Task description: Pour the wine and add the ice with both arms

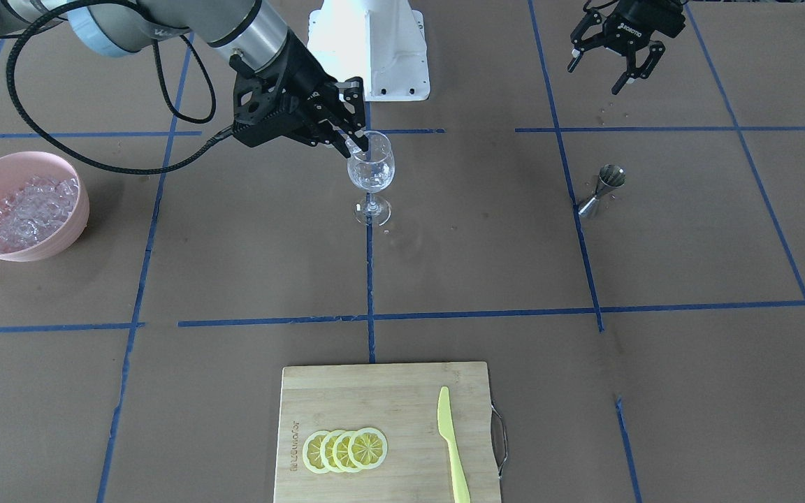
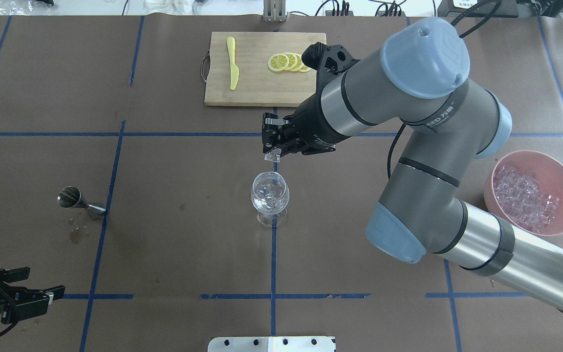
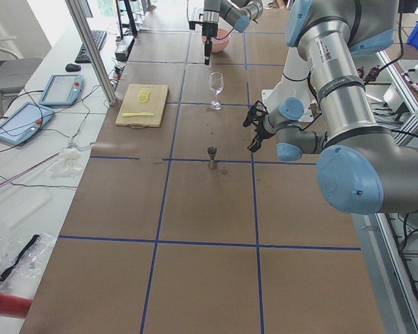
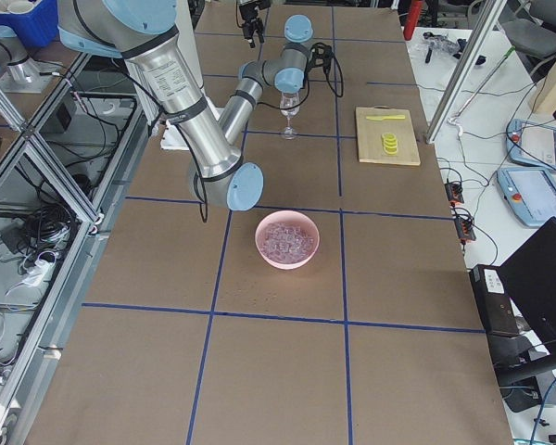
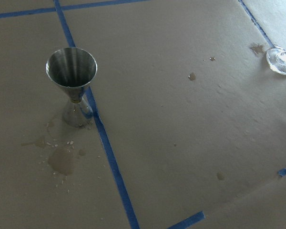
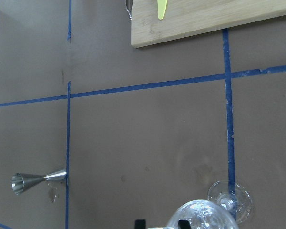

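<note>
Our right gripper (image 2: 272,150) clamps a small clear ice cube (image 2: 272,156) above the clear stemmed wine glass (image 2: 270,195); our left gripper (image 1: 595,78) hangs spread apart.

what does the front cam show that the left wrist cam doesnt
Only the front view: the pink bowl of ice, the cutting board, the open left gripper, and the right gripper holding an ice cube over the wine glass. Only the left wrist view: the puddle beside the jigger. Both: that jigger and the wine glass's foot.
</note>
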Robot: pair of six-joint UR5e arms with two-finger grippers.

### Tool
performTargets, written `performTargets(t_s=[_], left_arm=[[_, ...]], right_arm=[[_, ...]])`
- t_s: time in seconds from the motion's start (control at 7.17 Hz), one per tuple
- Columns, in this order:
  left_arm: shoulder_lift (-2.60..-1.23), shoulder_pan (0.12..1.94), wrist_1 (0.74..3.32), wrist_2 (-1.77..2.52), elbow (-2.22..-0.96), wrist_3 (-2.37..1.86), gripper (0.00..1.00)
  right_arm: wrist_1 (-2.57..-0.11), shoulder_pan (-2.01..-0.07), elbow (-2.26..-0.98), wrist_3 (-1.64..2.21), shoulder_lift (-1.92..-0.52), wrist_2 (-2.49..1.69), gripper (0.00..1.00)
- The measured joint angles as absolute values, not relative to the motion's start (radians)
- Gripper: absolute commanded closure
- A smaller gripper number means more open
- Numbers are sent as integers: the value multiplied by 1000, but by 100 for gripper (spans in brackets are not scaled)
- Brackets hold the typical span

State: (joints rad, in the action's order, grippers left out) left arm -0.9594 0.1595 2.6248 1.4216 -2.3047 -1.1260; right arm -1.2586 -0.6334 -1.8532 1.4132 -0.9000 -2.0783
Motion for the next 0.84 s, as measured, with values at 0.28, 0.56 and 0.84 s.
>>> performTargets(t_s=[0.28,0.56,0.84], left_arm=[[-972,261,2589,1540,-2336,-1123,0],[-1004,338,2544,1622,-2346,-1115,0],[-1017,356,2528,1640,-2348,-1112,0]], right_arm=[[-1282,-601,-1849,1426,-891,-2059,100],[-1310,-593,-1855,1429,-897,-2058,100],[-1333,-591,-1858,1429,-900,-2060,51]])
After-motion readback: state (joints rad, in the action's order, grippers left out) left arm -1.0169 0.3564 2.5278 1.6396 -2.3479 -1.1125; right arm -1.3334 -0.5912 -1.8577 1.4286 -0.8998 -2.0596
